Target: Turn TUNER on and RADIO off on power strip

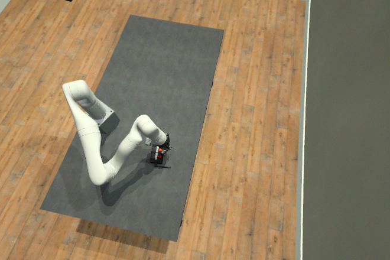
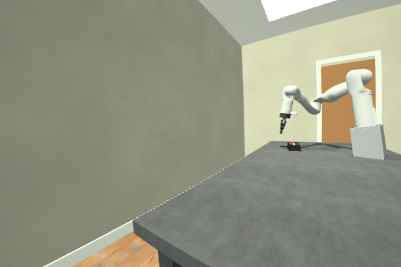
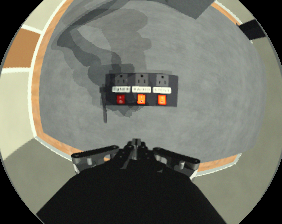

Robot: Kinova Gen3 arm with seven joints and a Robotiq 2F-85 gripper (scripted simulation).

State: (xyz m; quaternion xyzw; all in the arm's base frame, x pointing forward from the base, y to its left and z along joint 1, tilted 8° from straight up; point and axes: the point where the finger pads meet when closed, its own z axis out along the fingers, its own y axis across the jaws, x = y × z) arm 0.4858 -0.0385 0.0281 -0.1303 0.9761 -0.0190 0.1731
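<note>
The black power strip (image 1: 152, 160) (image 2: 294, 148) (image 3: 174, 92) lies flat on the grey table, right way up. In the wrist view it has three sockets, three white labels too small to read surely, and three switches. The left switch (image 3: 120, 99) is dark red and looks unlit; the middle switch (image 3: 141, 99) and the right switch (image 3: 162, 100) glow orange. Which is TUNER or RADIO I cannot tell for sure. My gripper (image 2: 281, 132) (image 3: 136, 143) is shut and empty, above the table and clear of the strip. In the top view the gripper partly hides the strip.
A short black cord (image 1: 163, 166) (image 3: 105, 108) lies beside the strip's end, at its left in the wrist view. The arm's grey base block (image 1: 109, 122) (image 2: 368, 142) stands on the table (image 1: 168, 61) (image 2: 254, 204). The arm's shadow falls across the table and strip area.
</note>
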